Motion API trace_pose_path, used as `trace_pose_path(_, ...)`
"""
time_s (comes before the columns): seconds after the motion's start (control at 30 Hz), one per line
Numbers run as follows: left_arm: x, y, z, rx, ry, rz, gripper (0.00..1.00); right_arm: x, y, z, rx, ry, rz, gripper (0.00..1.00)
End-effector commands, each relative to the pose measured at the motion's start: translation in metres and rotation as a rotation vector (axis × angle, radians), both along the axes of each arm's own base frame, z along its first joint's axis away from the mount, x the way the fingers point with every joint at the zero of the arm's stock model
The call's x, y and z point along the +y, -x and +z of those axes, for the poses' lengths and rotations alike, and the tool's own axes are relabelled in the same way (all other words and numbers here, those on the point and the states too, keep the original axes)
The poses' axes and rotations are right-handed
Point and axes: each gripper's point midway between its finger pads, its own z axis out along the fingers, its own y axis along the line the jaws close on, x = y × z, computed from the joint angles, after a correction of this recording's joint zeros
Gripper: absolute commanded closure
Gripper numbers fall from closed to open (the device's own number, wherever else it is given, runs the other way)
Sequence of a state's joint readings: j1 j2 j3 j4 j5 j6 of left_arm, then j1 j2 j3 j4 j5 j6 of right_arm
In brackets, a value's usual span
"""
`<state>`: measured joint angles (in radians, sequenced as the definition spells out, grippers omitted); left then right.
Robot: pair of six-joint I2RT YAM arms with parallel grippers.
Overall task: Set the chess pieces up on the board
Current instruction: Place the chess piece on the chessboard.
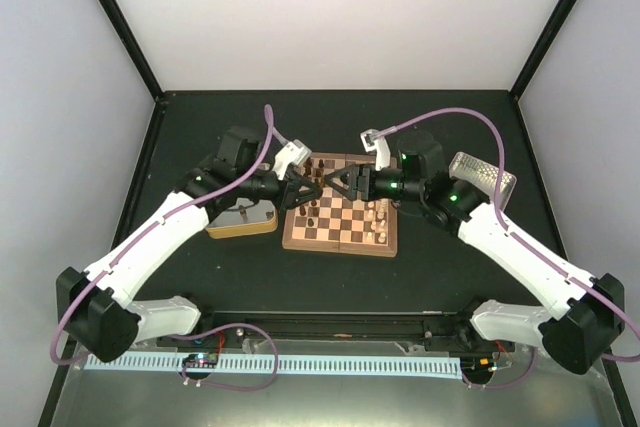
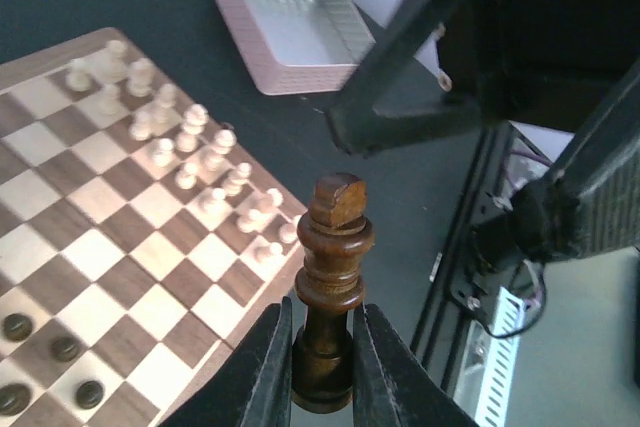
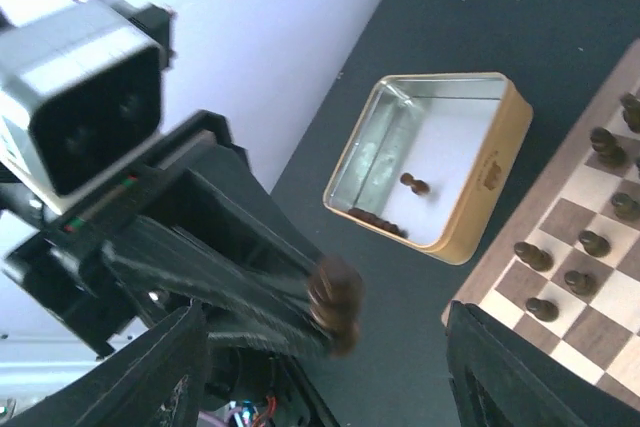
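Between pale walls [image 1: 340, 7], black table [image 1: 340, 282], perhaps matte, board [image 1: 340, 249]

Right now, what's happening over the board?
The left gripper is clamped on the base of a tall dark chess piece, held over the board. The right gripper faces it with jaws open, holding nothing. Pale pieces stand in two rows on it; a few dark ones are in the tin.

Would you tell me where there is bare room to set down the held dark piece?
The board's middle checks are bare, between the cream chessmen and the dark chessmen; so is the black table in front. Crowded: the board's far end, where the left claw and right claw meet.
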<state>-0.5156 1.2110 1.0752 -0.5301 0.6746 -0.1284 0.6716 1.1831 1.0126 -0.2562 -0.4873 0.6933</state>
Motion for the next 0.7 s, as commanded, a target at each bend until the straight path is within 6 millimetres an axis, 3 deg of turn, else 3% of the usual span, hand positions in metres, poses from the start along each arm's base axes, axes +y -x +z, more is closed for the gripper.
trace_pose_path(0.0,-0.02,0.023,0.013,-0.06,0.073,-0.174,0.98,0.004,0.011,0.008,0.004,0.004,0.084,0.35)
trace_pose_path(0.27,-0.026,0.033,0.013,-0.072,0.076,-0.218,0.98,0.01,0.026,-0.001,0.041,0.01,0.19,0.5)
trace_pose_path(0.5,-0.026,0.036,0.012,-0.073,0.068,-0.229,0.98,0.015,0.033,-0.007,0.07,0.002,0.246,0.83)
trace_pose_path(0.57,-0.025,0.035,0.012,-0.073,0.063,-0.217,0.92,0.015,0.031,-0.008,0.062,0.004,0.236,0.9)
trace_pose_path(0.67,-0.022,0.032,0.012,-0.059,0.042,-0.181,0.7,0.01,0.021,-0.01,0.015,0.034,0.182,0.92)
